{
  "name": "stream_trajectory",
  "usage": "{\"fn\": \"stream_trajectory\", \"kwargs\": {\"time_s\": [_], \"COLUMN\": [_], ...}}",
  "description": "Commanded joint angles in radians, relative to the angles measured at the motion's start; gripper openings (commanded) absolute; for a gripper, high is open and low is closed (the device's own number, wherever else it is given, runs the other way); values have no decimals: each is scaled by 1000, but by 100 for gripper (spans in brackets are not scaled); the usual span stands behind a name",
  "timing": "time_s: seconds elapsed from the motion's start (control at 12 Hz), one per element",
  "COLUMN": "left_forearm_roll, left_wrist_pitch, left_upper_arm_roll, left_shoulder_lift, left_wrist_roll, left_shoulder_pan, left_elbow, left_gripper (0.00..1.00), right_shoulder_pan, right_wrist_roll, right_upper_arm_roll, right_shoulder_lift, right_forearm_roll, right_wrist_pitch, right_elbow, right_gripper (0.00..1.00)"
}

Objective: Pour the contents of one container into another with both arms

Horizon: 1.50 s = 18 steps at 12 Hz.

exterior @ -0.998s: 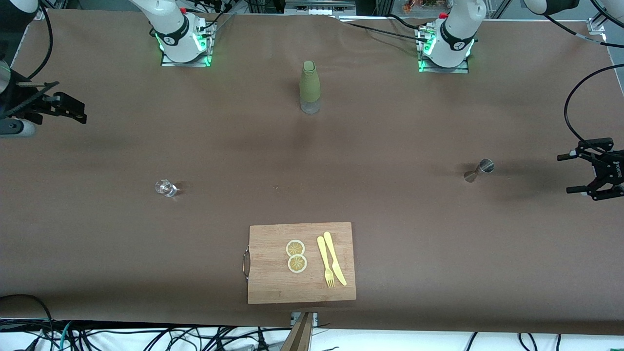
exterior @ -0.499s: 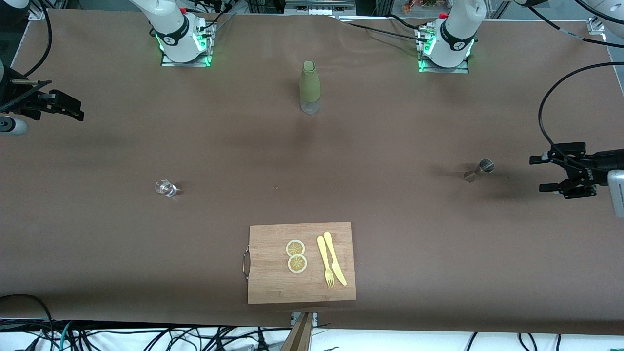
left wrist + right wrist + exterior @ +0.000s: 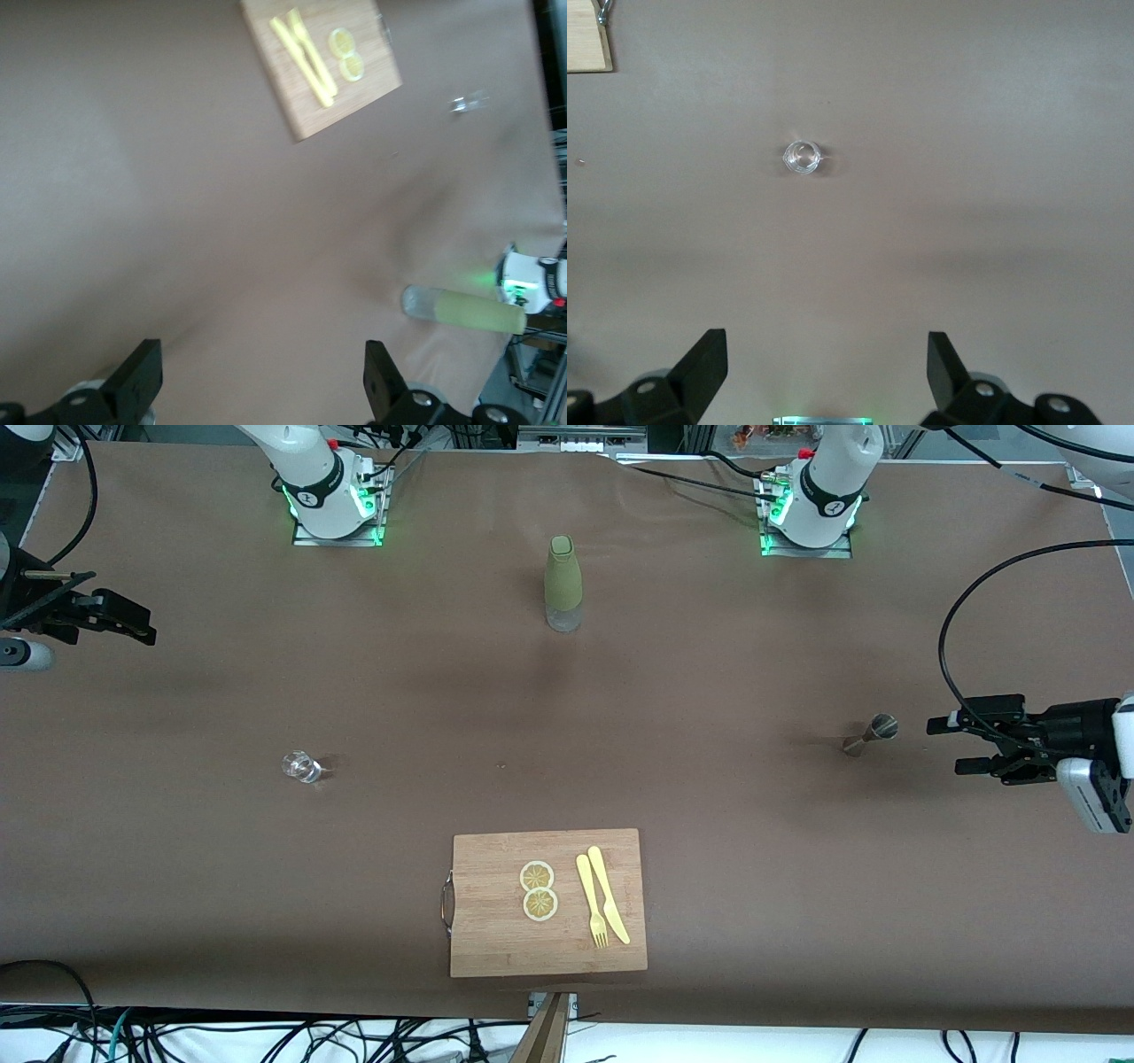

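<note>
While both arms hang out at the table's ends, the lot stands as follows.

Left gripper (image 3: 960, 744): fingers spread wide, nothing between them; well above the table at the left arm's end, just beside the jigger and pointed at it.
Right gripper (image 3: 131, 618): fingers also spread and holding nothing, over the right arm's end; this arm waits.
Jigger (image 3: 873, 732): small steel double cone, apparently upright, apart from the left fingers.
Shot glass (image 3: 301, 766): clear, upright, toward the right arm's end, well apart from the jigger; contents cannot be told.
Bottle (image 3: 563, 583): green sleeve, upright, between the two bases.
Cutting board (image 3: 496, 948): near the front camera, bearing lemon slices (image 3: 538, 890), a fork (image 3: 591, 901) and a knife (image 3: 609, 894).
Stage, judged: containers apart and both hands free fits a reach for the jigger.
Handling, judged: the jigger is light and narrow-waisted, so it tips easily. Keep the fingers wide, level and square to the waist, and move slowly.
</note>
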Motion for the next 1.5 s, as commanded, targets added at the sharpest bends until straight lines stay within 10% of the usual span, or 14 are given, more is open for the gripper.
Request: {"fn": "stream_trajectory", "kwargs": {"time_s": [0.0,0.5,1.41], "left_forearm_roll": [166,685,856], "left_wrist_pitch": [55,161,117], "left_upper_arm_roll": [-138,-644,-643], "left_shoulder_lift": [-58,-186,-356], "left_wrist_roll": [-144,-595,-804], "left_shoulder_pan": [38,257,219], "left_elbow": [24,7,-139], "left_gripper": [100,100,100], "right_shoulder_pan": [-3,-1,-3], "right_wrist_roll": [14,14,13], "right_upper_arm_roll": [-1,-1,-1], "right_shoulder_lift": [-3,6,8], "right_forearm_roll": [14,17,17], "right_wrist_pitch": [-6,-4,8], "right_elbow": [6,29,27], "right_gripper": [100,100,100]}}
